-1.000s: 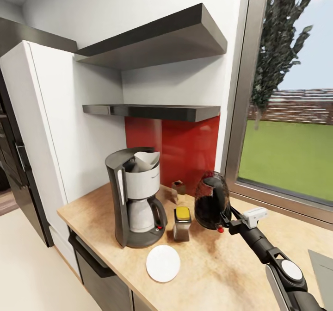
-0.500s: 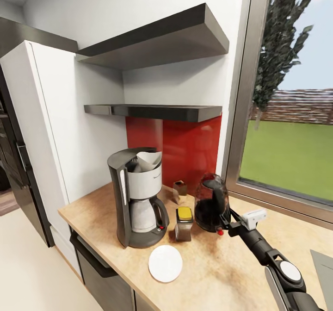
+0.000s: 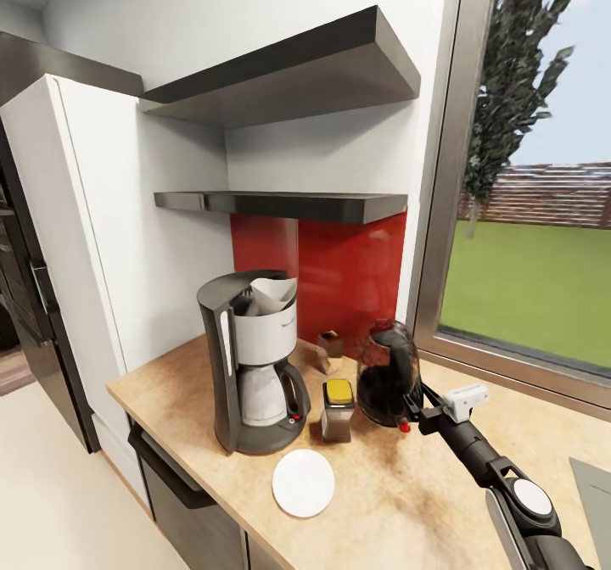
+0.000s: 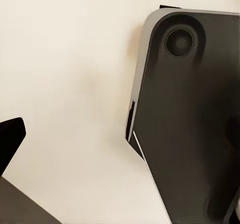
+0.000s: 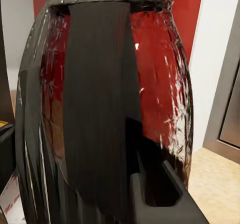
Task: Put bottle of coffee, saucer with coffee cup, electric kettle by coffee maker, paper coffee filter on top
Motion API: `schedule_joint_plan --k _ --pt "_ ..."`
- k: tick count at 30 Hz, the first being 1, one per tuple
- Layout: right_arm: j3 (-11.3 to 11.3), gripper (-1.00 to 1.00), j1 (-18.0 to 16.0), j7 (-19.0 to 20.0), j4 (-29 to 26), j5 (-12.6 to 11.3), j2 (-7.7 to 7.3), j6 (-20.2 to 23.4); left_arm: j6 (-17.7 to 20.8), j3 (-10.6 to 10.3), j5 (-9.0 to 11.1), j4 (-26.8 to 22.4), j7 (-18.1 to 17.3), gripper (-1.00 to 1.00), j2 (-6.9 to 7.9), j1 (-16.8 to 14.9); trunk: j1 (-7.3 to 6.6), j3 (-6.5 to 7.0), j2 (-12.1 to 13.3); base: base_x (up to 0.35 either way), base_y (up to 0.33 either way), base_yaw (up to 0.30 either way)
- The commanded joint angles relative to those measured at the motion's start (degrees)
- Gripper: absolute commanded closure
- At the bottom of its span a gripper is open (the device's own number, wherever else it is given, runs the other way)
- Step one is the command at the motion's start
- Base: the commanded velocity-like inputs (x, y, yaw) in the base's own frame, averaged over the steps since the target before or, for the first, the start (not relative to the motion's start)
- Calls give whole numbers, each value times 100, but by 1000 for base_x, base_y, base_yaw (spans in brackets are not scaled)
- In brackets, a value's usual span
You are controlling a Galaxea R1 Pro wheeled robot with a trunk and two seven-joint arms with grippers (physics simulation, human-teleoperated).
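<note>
Right tool (image 3: 413, 410): clamped on the handle of the electric kettle (image 3: 389, 375).
Left tool: state cannot be told.
Kettle position: base on the counter (image 3: 407, 494), beside the coffee bottle (image 3: 336, 410), near the coffee maker (image 3: 251, 358).
Release: the kettle is best confirmed upright and settled before the grip is eased, then withdrawn straight back.
Saucer (image 3: 303, 483): kept clear of.

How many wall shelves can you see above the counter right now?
2. The upper shelf sits high on the wall; the lower shelf hangs beneath it, just above the red backsplash and the coffee maker. What lies on top of them is hidden from this low angle.
</note>
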Motion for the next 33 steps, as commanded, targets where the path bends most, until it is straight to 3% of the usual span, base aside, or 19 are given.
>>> schedule_joint_plan --k 1,2,3,33 --pt "-8 100 -5 30 -1 -38 1 -6 -39 40 34 13 -4 -100 0 -5 2 -8 -8 0 0 0" --pt "-8 100 -5 30 -1 -37 1 -5 -39 40 34 12 -4 -100 0 -5 2 -8 -8 0 0 0" --pt "-8 -100 -5 30 -1 -36 1 -4 -39 40 34 13 -4 -100 0 -5 2 -8 -8 0 0 0" --pt "1 -100 -5 31 8 -35 1 5 -49 43 17 9 5 -100 8 -5 2 -8 -8 -13 1 0"
